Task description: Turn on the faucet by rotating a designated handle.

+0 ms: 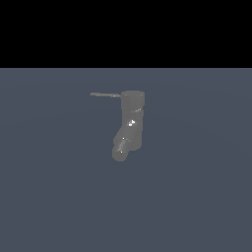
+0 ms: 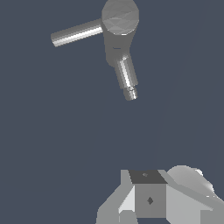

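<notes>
A small dark grey faucet [image 1: 131, 120] stands upright on the flat grey-blue floor, its stubby spout [image 1: 121, 147] angled down toward the camera. The thin handle [image 1: 105, 95] sticks out from the round cap toward the exterior view's left. The arm does not show in the exterior view. In the wrist view I look down on the cap [image 2: 120, 16], with the handle [image 2: 76, 33] and the spout [image 2: 127, 74] spreading out from it. Grey parts of my gripper [image 2: 148, 199] show at the picture's edge, well apart from the faucet. How its jaws stand is unclear.
The faucet is the only object on the grey-blue floor [image 1: 197, 197]. A black band fills the background above the floor's far edge in the exterior view.
</notes>
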